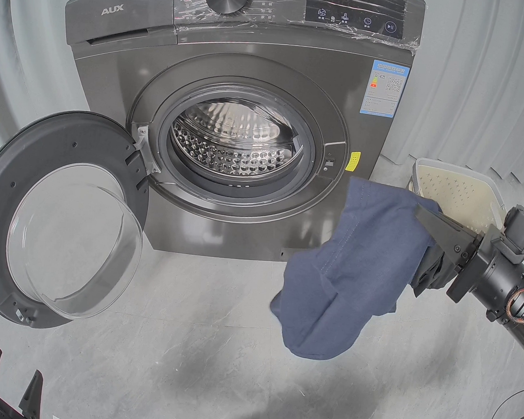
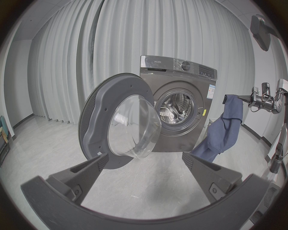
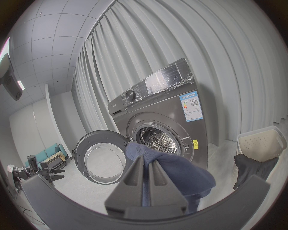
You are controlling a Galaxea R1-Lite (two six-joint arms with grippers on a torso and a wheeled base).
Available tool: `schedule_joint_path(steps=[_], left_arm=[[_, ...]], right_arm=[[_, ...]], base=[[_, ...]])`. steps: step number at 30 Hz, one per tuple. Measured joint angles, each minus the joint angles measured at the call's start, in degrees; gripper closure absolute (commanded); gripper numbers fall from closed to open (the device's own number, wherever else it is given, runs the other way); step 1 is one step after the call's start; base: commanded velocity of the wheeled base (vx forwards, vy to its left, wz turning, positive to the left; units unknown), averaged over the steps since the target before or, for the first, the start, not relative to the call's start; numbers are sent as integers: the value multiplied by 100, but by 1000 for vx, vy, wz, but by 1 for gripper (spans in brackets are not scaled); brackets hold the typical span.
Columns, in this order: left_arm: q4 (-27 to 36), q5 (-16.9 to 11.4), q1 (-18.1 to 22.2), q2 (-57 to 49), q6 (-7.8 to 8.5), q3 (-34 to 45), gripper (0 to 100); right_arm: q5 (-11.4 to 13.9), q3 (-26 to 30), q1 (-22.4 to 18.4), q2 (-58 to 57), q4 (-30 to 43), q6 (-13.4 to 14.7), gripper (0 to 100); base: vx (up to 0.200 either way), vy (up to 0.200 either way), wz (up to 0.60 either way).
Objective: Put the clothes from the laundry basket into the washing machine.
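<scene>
Head view has the right gripper [image 1: 422, 212] pinched shut on a blue garment [image 1: 353, 265], which hangs from it in front of the washing machine's [image 1: 247, 59] lower right front corner, between the open drum [image 1: 237, 138] and the laundry basket [image 1: 420, 167]. A dark garment [image 3: 255, 169] drapes over the basket's rim. The door [image 1: 55, 218] stands swung wide. The left gripper [image 1: 15, 368] sits low, fingers spread, holding nothing.
</scene>
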Motion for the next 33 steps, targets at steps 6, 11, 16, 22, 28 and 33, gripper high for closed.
schedule_joint_path(steps=[6,11,16,22,28,33], left_arm=[[-2,0,-2,0,2,0,0],[-6,-2,-5,0,7,0,0],[-9,5,-2,0,11,0,0],[-9,2,2,0,13,0,0],[-9,2,2,0,11,0,0],[-9,-5,-2,0,18,0,0]], right_arm=[[-9,22,-35,26,17,187,100],[-9,15,-33,1,72,204,100],[-11,69,-71,-11,77,233,100],[68,13,-377,-77,82,452,100],[76,39,-529,-167,96,492,100],[95,265,-575,-171,96,386,100]], base=[[0,0,0],[0,0,0],[0,0,0],[0,0,0],[0,0,0],[0,0,0]])
